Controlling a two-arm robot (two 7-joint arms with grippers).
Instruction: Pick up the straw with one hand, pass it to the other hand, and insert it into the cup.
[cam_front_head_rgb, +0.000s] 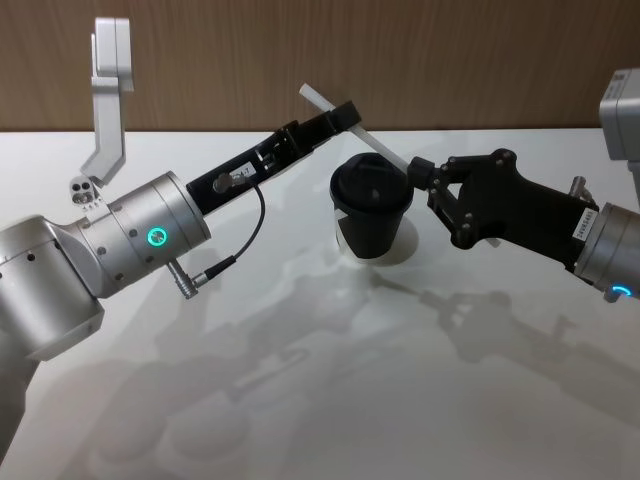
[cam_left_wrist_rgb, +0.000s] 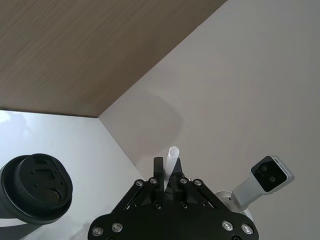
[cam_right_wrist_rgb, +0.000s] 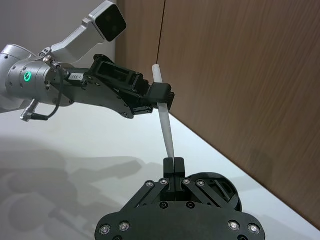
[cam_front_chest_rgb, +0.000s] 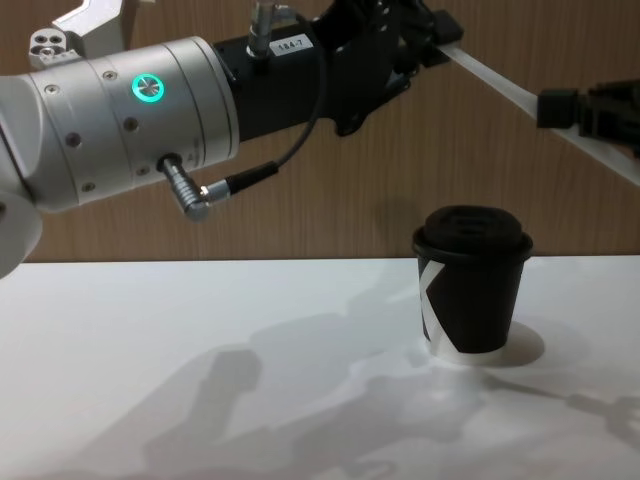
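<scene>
Holding the straw (cam_front_head_rgb: 381, 147) near its upper end, my left gripper (cam_front_head_rgb: 345, 112) is up in the air left of the cup (cam_front_head_rgb: 372, 215), its long fingers pinched together on it. From there the straw slants down to the right, passing over the cup's domed lid without touching it. The cup stands upright on the white table (cam_front_head_rgb: 300, 400), lid on. On the right, my right gripper (cam_front_head_rgb: 418, 172) has its short fingers closed on the straw's lower end.

I judge the straw to be very light, smooth and thin-walled, so a hard squeeze could flatten it and a soft one let it swivel. The left grip sits high, which should leave plenty of free length for the lid.
</scene>
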